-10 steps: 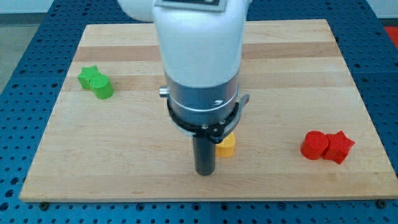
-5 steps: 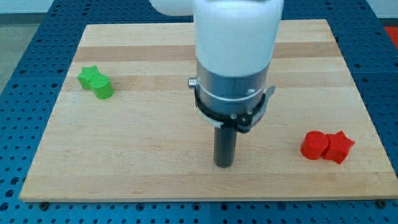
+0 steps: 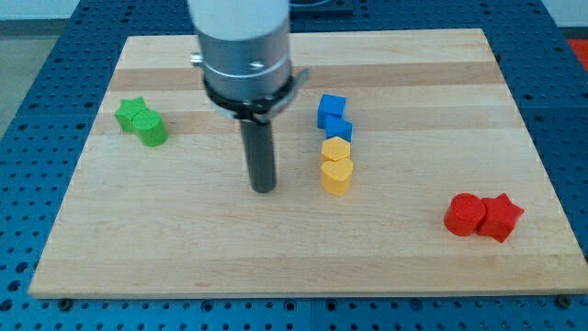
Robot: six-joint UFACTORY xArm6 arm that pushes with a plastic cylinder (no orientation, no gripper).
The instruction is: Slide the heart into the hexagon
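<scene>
A yellow heart block (image 3: 336,175) sits near the middle of the wooden board (image 3: 184,239), touching a yellow hexagon block (image 3: 336,150) just above it. My tip (image 3: 264,188) rests on the board to the view's left of the heart, a short gap away, not touching it. The rod rises from the tip to the arm body at the view's top.
Two blue blocks (image 3: 333,115) stand in line just above the hexagon. A green star and green cylinder (image 3: 141,122) sit at the view's left. A red cylinder (image 3: 464,214) and red star (image 3: 501,217) sit at the lower right.
The arm has swung from the view's lower middle up and to the left, uncovering the yellow and blue blocks. The yellow heart now lies higher, against the hexagon.
</scene>
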